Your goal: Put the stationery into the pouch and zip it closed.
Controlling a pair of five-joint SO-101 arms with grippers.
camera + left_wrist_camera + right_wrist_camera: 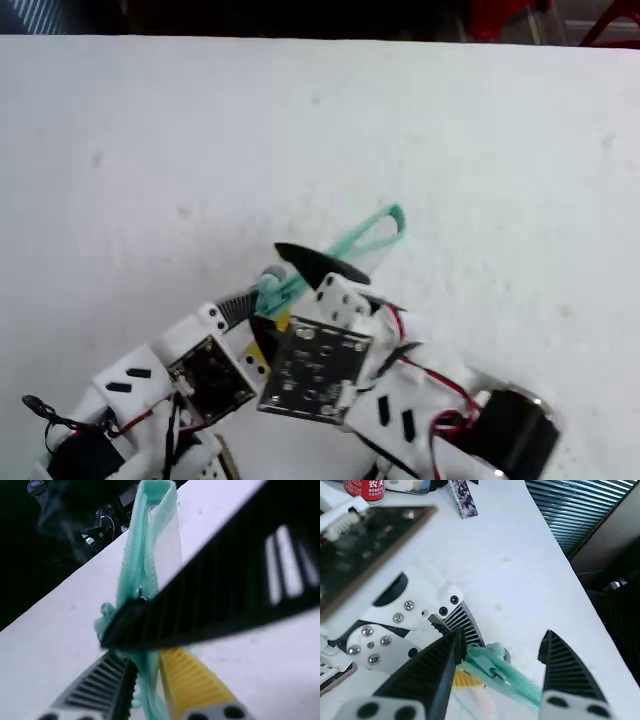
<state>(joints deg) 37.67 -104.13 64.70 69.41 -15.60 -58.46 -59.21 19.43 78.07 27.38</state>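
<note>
A clear pouch with a teal zipper edge lies slanted on the white table, its near end lifted. My left gripper is shut on that near end; the left wrist view shows the teal zipper pinched between the grey and yellow fingers. My right gripper is open, its black fingers on either side of the zipper end, right beside the left gripper. One right finger crosses the pouch in the left wrist view. What the pouch holds cannot be made out.
Both arms crowd together at the near table edge. A red can and a small card stand at one end of the table. The table's side edge drops to dark floor.
</note>
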